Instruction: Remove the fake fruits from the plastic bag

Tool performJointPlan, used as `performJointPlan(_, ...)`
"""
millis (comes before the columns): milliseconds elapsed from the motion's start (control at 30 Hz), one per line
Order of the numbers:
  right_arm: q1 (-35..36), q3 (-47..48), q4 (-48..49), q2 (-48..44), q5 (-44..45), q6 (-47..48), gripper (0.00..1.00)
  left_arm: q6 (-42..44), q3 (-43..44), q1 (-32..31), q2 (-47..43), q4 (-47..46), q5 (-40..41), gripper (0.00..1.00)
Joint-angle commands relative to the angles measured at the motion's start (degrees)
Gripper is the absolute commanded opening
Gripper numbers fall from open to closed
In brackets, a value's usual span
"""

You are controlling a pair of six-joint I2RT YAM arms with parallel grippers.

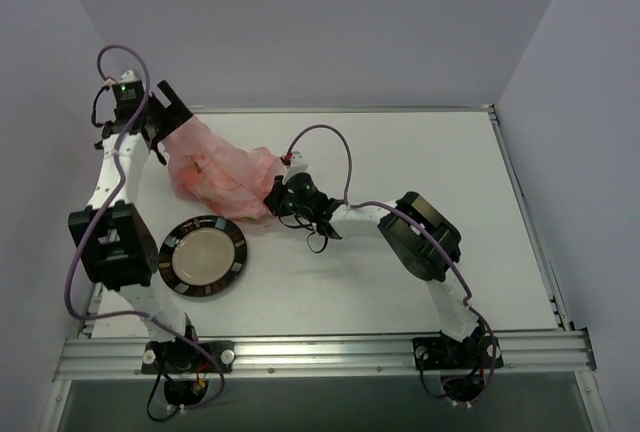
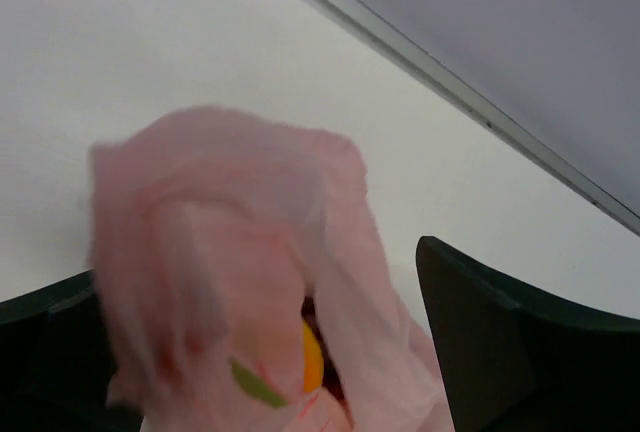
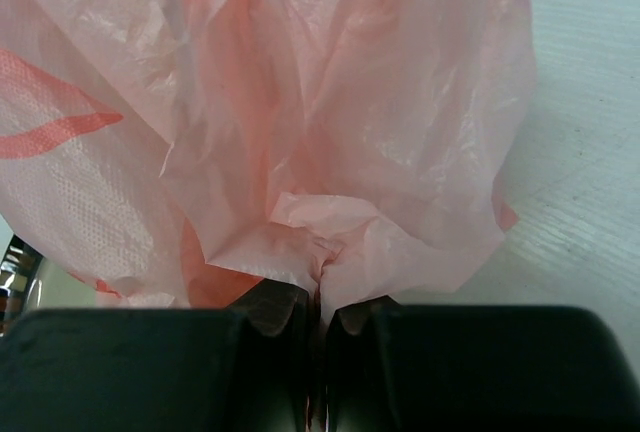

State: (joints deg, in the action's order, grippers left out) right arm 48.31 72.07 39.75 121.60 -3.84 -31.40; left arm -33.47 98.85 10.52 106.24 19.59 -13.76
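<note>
The pink plastic bag lies crumpled on the white table between my two grippers. My left gripper is at the bag's far left end with its jaws wide open. In the left wrist view the bag bulges up between the two fingers. An orange-yellow mango shows through a gap in the bag, with something dark just above it. My right gripper is shut on a pinched fold at the bag's right end. The peach and the grape bunch are hidden.
A round black-rimmed plate with a pale centre sits on the table in front of the bag, near the left arm. A raised metal rail runs along the table's far edge. Grey walls stand behind and at the sides.
</note>
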Motion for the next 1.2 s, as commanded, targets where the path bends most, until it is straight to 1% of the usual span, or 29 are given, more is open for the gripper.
performJointPlan(0, -0.2, 0.3, 3.1, -3.5, 3.7, -2.3, 0.02, -0.6, -5.9, 1.6, -17.1, 0.1, 6.7, 0.96)
performJointPlan(33, -0.3, 0.3, 3.1, -3.5, 4.4, -2.6, 0.02, -0.8, -10.3, 1.3, -19.8, -0.3, 8.2, 0.95)
performJointPlan(67, -0.5, 0.3, 3.4, -3.4, 5.5, -3.1, 0.02, -0.6, -12.2, 1.3, -24.8, 0.2, 9.5, 0.95)
performJointPlan(133, -0.5, -0.2, 3.9, -3.3, 6.0, -3.4, 0.02, -1.0, -16.1, 0.5, -29.1, 0.9, 12.3, 0.95)
performJointPlan(167, -0.6, -0.4, 4.1, -3.2, 6.1, -3.6, 0.02, -1.1, -20.5, -0.8, -33.0, 1.3, 13.1, 0.95)
performJointPlan(200, -0.6, -0.4, 4.2, -3.4, 6.3, -3.8, 0.02, -1.3, -22.7, -1.8, -34.9, 1.8, 14.1, 0.94)
performJointPlan(233, -0.6, -0.7, 4.4, -3.6, 6.5, -3.8, 0.02, -1.7, -25.2, -2.8, -36.8, 1.5, 16.6, 0.95)
performJointPlan(267, -0.6, -1.3, 4.8, -3.7, 6.7, -3.8, 0.02, -2.9, -30.9, -4.4, -40.5, 0.7, 17.1, 0.98)
performJointPlan(300, -0.6, -1.6, 4.8, -4.2, 6.8, -3.8, 0.02, -3.6, -33.6, -5.0, -42.1, -0.2, 17.1, 1.00)
performJointPlan(333, -0.6, -1.8, 4.9, -4.4, 6.7, -3.8, 0.02, -4.1, -36.0, -5.5, -43.1, -2.4, 16.7, 0.94)
performJointPlan(367, -0.6, -2.6, 5.0, -4.7, 6.6, -3.7, 0.02, -4.8, -37.8, -5.8, -43.7, -3.1, 15.1, 0.91)
performJointPlan(400, -0.6, -2.9, 5.2, -5.1, 6.6, -3.7, 0.02, -5.0, -39.6, -6.2, -43.0, -3.8, 14.4, 0.86)
performJointPlan(433, -0.6, -3.2, 5.3, -5.4, 6.6, -3.7, 0.03, -5.3, -40.0, -6.4, -42.3, -4.3, 13.8, 0.83)
performJointPlan(467, -0.6, -3.3, 5.2, -5.5, 6.5, -3.8, 0.03, -6.0, -40.1, -6.6, -40.3, -5.0, 11.3, 0.81)
performJointPlan(600, -0.6, -3.3, 4.8, -5.8, 6.1, -3.2, 0.04, -6.5, -40.4, -8.5, -35.8, -11.2, 9.4, 0.81)
performJointPlan(733, -0.6, -2.9, 4.6, -5.5, 5.8, -3.1, 0.04, -5.7, -36.3, -9.5, -29.5, -11.7, 10.3, 0.81)
performJointPlan(767, -0.6, -2.8, 4.6, -5.5, 5.6, -3.0, 0.04, -5.8, -36.0, -9.6, -27.4, -11.9, 10.3, 0.79)
performJointPlan(833, -0.7, -2.6, 4.6, -5.4, 5.6, -3.1, 0.05, -6.1, -35.2, -9.6, -25.2, -11.8, 11.1, 0.72)
performJointPlan(867, -0.7, -2.6, 4.6, -5.4, 5.6, -2.9, 0.05, -6.3, -34.7, -9.7, -23.3, -11.8, 11.6, 0.67)
performJointPlan(900, -0.7, -2.6, 4.6, -5.4, 5.6, -2.8, 0.05, -6.3, -34.5, -9.8, -22.5, -11.9, 12.1, 0.65)
performJointPlan(933, -0.7, -2.6, 4.2, -5.4, 5.5, -2.6, 0.05, -6.4, -34.6, -9.7, -22.0, -13.3, 11.8, 0.59)
performJointPlan(967, -0.8, -2.5, 4.0, -5.6, 5.5, -2.4, 0.05, -6.0, -34.9, -9.7, -21.3, -14.3, 11.3, 0.47)
performJointPlan(1000, -0.8, -2.6, 3.8, -5.7, 5.5, -2.3, 0.08, -5.9, -34.8, -9.8, -21.1, -14.6, 11.2, 0.23)
performJointPlan(1067, -1.1, -3.2, 3.7, -6.1, 5.5, -2.1, 0.12, -6.0, -34.9, -9.9, -21.0, -13.8, 12.4, 0.04)
performJointPlan(1100, -1.3, -3.3, 3.5, -6.8, 5.5, -1.8, 0.16, -6.0, -35.9, -9.8, -21.2, -13.8, 12.6, 0.02)
performJointPlan(1167, -1.7, -3.7, 3.1, -8.2, 5.3, -1.4, 0.19, -6.1, -37.2, -9.6, -21.8, -14.3, 12.8, 0.02)
